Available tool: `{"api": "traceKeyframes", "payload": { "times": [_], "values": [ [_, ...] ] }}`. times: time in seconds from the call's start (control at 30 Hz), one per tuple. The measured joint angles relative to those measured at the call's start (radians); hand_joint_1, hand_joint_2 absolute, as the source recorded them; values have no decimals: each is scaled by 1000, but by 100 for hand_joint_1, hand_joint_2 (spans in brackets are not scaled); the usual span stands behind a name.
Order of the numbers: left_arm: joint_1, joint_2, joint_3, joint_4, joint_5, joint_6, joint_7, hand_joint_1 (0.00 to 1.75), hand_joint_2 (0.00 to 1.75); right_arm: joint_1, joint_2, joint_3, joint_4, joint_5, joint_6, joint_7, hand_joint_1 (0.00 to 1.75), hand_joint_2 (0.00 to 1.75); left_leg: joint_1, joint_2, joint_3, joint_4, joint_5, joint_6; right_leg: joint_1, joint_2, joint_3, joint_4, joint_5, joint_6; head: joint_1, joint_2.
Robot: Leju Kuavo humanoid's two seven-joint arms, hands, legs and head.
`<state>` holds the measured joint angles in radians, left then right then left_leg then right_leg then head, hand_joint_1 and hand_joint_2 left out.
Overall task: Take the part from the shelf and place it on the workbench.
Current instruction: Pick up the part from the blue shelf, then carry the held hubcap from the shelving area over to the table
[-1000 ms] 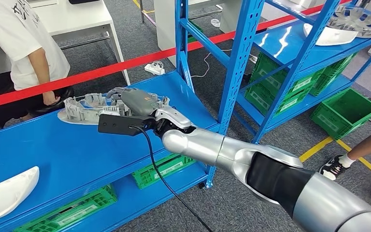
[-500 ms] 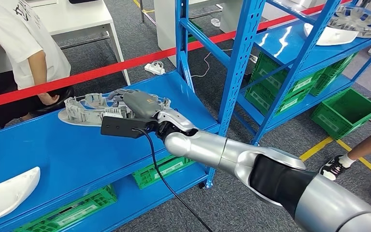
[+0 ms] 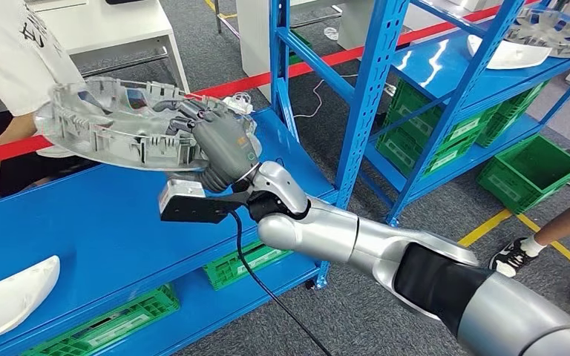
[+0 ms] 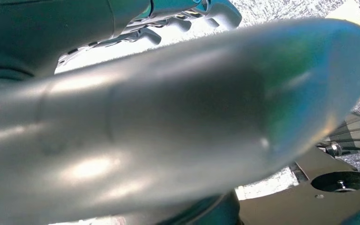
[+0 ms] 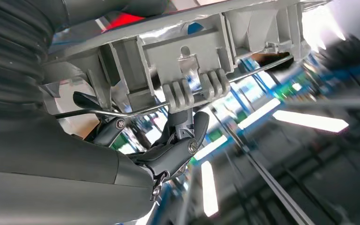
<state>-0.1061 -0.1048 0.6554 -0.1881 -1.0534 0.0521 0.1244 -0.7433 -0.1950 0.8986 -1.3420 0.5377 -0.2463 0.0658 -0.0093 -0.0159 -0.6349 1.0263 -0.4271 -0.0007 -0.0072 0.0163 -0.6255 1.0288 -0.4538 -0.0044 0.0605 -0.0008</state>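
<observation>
The part (image 3: 111, 122) is a round grey plastic cover with ribs and clips on its inner face. My right hand (image 3: 219, 141) grips its near rim and holds it tilted in the air above the blue shelf board (image 3: 104, 237). The right wrist view looks up at the part's ribbed underside (image 5: 192, 51), with dark fingers (image 5: 173, 150) hooked over a wire ring on it. In the left wrist view my left hand (image 4: 187, 21) is a blurred shape behind a silver surface, and how its fingers stand is unclear.
A white curved part (image 3: 7, 297) lies at the shelf's near left. A person (image 3: 15, 52) stands behind red tape (image 3: 289, 70). A blue upright (image 3: 367, 96) rises behind my arm. Green crates (image 3: 104, 326) sit below. A second rack (image 3: 549, 33) holds more parts.
My right hand has lifted the grey part off the shelf board and tilted it up and to the left. Half a second ago it still lay on the board.
</observation>
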Motion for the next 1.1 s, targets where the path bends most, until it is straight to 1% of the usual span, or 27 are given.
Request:
{"api": "traceKeyframes", "payload": {
  "times": [0.07,0.2,0.4,0.6,0.77,0.87,1.1],
  "values": [
    [0,-2,0,0,-1,0,0,0,0,17,0,-1,-28,28,-19,-6,175,175,0,0,0,0,0,0,0,0,0,0,0,0,0,0],
    [0,-3,1,0,0,0,0,0,175,54,0,-1,-69,73,-47,-16,175,175,0,0,0,0,0,0,0,0,0,0,0,0,0,0],
    [2,-4,8,0,1,2,1,0,175,68,0,-1,-110,91,-41,-22,175,175,0,-1,0,0,0,0,0,0,0,0,-1,0,0,0],
    [6,-5,16,1,9,8,0,0,175,71,1,-1,-118,81,-30,-32,175,175,0,-1,0,0,0,0,0,-1,0,0,-1,0,0,0],
    [10,-6,30,1,23,11,-31,0,175,71,1,-1,-118,70,-29,-43,175,175,0,-1,0,0,-1,0,0,-1,0,0,-1,0,0,0],
    [12,-7,33,1,25,7,-28,0,175,71,1,-1,-118,66,-28,-48,175,175,0,-1,0,0,-1,0,0,-1,0,0,-1,0,0,0],
    [12,-7,45,1,26,-8,-18,0,175,74,0,0,-123,87,-18,-40,175,175,-2,-1,-1,3,-4,4,-6,-1,1,-1,-1,3,0,0]
  ]
}}
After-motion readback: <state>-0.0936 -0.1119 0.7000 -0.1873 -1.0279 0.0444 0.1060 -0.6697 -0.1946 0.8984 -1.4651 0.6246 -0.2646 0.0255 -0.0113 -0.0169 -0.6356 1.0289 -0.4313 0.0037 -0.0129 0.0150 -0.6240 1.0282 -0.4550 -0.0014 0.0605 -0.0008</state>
